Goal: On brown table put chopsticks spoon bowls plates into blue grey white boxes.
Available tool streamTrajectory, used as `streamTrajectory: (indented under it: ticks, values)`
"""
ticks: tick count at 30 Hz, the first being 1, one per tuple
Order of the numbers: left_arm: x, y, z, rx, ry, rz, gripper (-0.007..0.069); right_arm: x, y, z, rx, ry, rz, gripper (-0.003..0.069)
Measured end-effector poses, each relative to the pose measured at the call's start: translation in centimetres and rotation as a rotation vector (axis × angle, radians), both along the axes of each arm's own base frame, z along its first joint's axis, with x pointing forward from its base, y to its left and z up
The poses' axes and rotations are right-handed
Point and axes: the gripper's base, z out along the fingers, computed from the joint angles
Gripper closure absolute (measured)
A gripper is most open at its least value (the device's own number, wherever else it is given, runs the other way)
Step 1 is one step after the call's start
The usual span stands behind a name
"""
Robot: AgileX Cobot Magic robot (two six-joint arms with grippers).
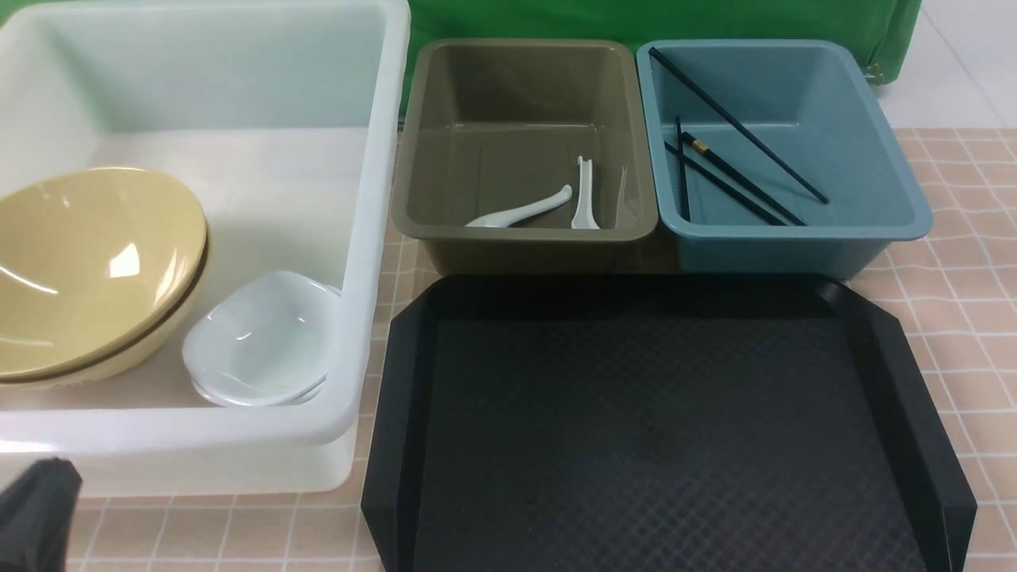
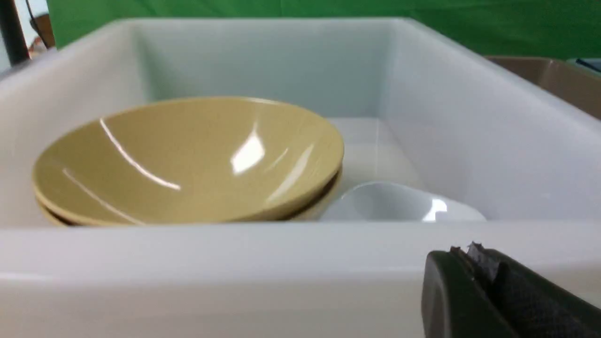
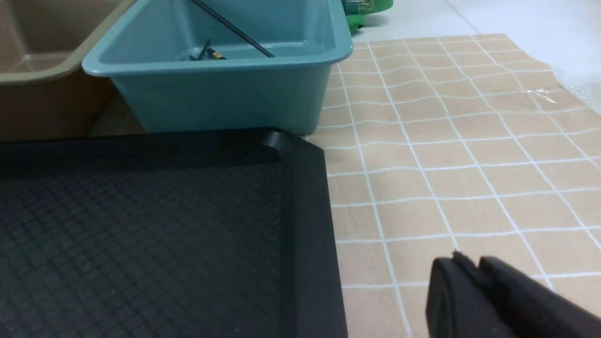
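Glossy tan melamine bowls point(image 1: 87, 270), stacked in the white plastic box point(image 1: 373, 238) at the desk's left edge, look light, stiff and slippery, best pinched at the rim; only the left gripper's jaws pressed together.

The left gripper point(image 2: 474, 263) is showing matte black fingers with a textured inner pad and a frayed scrap of black material at the tip. The right gripper point(image 3: 474, 267) is looking equally black and blunt-tipped.

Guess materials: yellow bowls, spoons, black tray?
Yellow bowls: likely melamine or glazed ceramic; glossy, sharp highlights. Spoons: white, smooth, shiny; ceramic or melamine, can't tell which. Black tray: moulded plastic, matte, with a diamond-textured floor.
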Motion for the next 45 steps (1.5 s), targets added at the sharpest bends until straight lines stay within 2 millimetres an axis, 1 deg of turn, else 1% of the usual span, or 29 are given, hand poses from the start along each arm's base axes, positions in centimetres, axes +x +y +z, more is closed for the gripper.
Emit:
streamTrajectory:
  ticks: [3,4,11,24,45]
  values:
    - [-0.18,-0.11,-0.98,-0.043,0.110,-0.013,0.0635,0.00,0.00,0.00,0.000,0.000,0.000,0.0557]
    - [-0.21,-0.15,-1.09,-0.047,0.123,-0.020,0.0635,0.00,0.00,0.00,0.000,0.000,0.000,0.0556]
    - [-0.26,-0.49,-1.12,-0.052,0.128,-0.084,0.0635,0.00,0.00,-0.01,0.000,0.001,0.000,0.0550]
    - [-0.22,-0.08,-1.12,-0.052,0.127,-0.008,0.0635,0.00,0.00,-0.01,0.000,0.001,0.000,0.0537]
    - [-0.22,-0.06,-1.12,-0.053,0.126,-0.004,0.0635,0.00,0.00,-0.02,0.000,0.002,0.000,0.0514]
